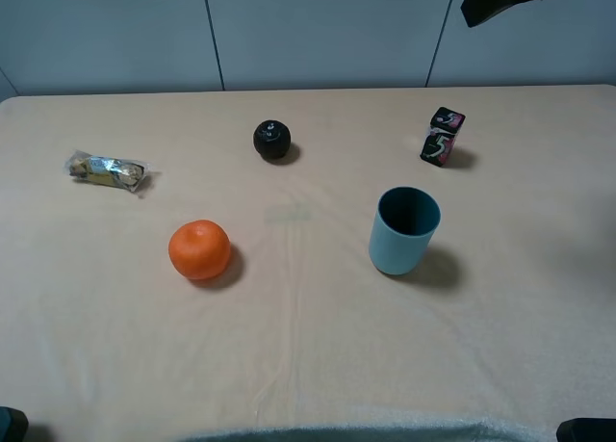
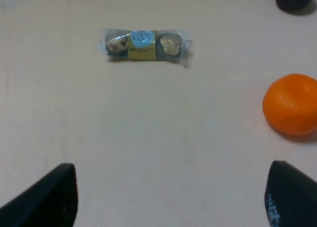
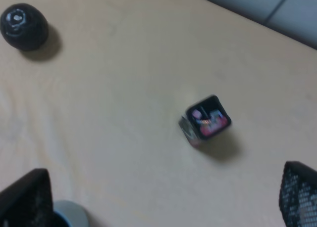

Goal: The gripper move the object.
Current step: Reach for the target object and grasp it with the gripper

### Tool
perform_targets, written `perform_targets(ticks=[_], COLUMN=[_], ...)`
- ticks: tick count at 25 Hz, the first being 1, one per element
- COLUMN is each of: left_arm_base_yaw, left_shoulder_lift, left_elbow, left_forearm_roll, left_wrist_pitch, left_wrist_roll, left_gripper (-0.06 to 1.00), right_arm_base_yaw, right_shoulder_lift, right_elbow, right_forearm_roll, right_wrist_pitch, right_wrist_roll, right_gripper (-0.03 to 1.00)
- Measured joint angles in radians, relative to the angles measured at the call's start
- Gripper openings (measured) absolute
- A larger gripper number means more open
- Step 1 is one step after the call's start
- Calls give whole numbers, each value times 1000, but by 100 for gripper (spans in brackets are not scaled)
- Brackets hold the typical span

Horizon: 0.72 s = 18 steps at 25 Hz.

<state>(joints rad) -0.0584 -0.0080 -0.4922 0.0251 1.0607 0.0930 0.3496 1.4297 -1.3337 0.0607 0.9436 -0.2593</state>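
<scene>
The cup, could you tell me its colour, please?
The cup is light blue, darker inside; exterior high view shows it best.

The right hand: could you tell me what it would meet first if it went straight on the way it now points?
Probably the patterned black box, lying ahead between the fingers of the open right hand, though depth is hard to judge.

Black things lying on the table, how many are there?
2. A shiny black ball at the back, middle, and a black patterned box back right, beyond the blue cup. Nothing seems hidden.
</scene>
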Motion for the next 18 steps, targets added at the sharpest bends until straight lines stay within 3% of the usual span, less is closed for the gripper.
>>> perform_targets(ticks=[10,18], left_arm_base_yaw=[0,0], left_shoulder_lift=[0,0], left_elbow=[0,0], left_forearm_roll=[0,0], left_wrist_pitch=[0,0], left_wrist_roll=[0,0], left_gripper=[77,77], right_arm_base_yaw=[32,130], right_shoulder_lift=[196,342], right_elbow=[-127,-278], right_forearm_roll=[57,27], right_wrist_pitch=[37,95], right_wrist_roll=[-25,6], right_gripper=[69,69])
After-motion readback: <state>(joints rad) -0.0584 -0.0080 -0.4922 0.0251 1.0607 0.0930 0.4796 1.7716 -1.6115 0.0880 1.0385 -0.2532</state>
